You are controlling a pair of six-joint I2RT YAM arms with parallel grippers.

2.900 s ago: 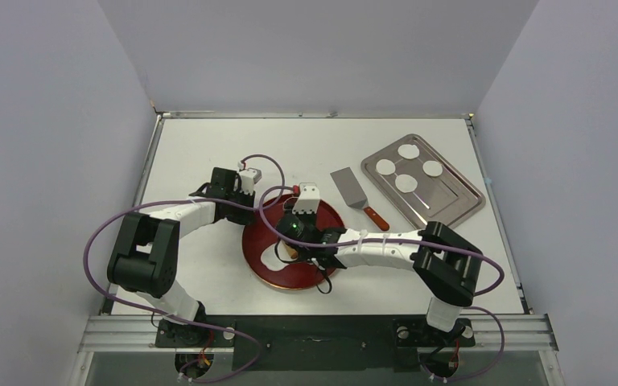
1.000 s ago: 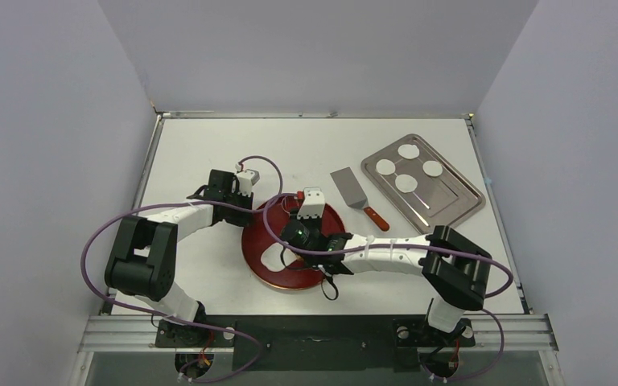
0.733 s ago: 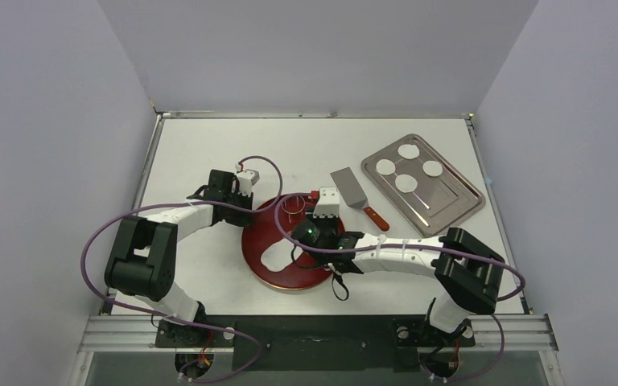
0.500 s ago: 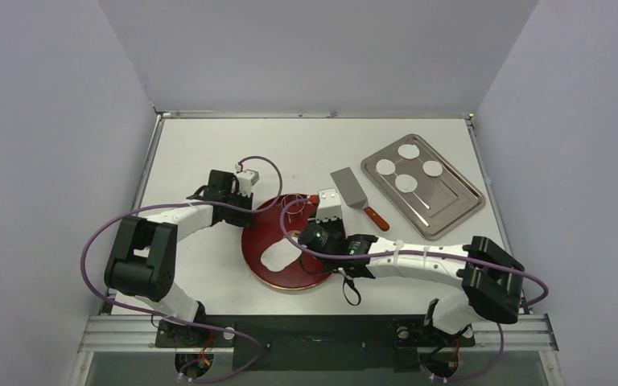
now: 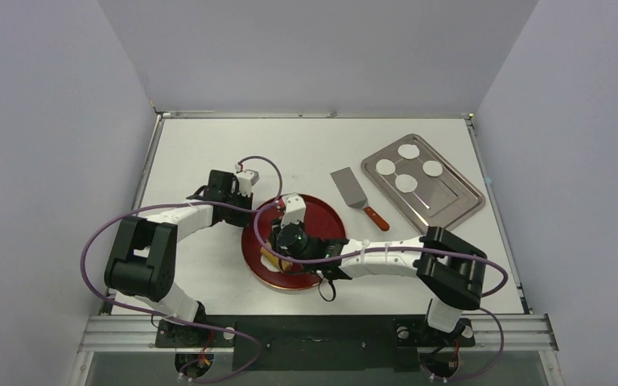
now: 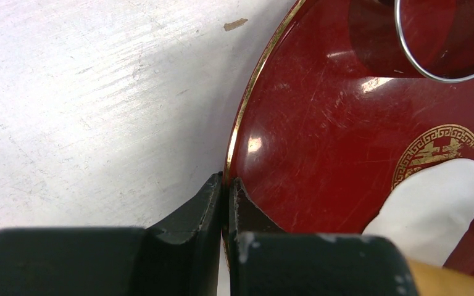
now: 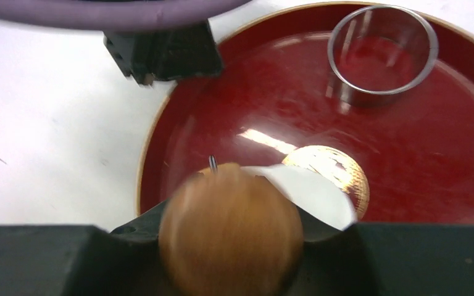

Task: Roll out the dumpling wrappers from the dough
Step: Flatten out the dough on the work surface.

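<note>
The dough (image 7: 311,194) is a thin white sheet lying on a red plate (image 7: 432,154), partly under a wooden rolling pin (image 7: 231,231). My right gripper (image 7: 231,246) is shut on the pin's rounded end and sits over the plate's left half (image 5: 282,251). The top view hides the dough under that arm. My left gripper (image 6: 227,185) is shut on the plate's rim at its upper left (image 5: 245,211). The dough (image 6: 435,206) shows at the right of the left wrist view. Several round dumpling wrappers (image 5: 405,183) lie on a metal tray (image 5: 451,201).
A metal ring cutter (image 7: 382,52) stands on the plate's far side. A spatula (image 5: 352,190) with a red handle lies between the plate and the tray. Purple cables loop over both arms. Walls close in the table on three sides.
My right gripper drifted right toward the spatula with the pin, then swung back left over the dough. The left gripper stayed on the plate rim.
</note>
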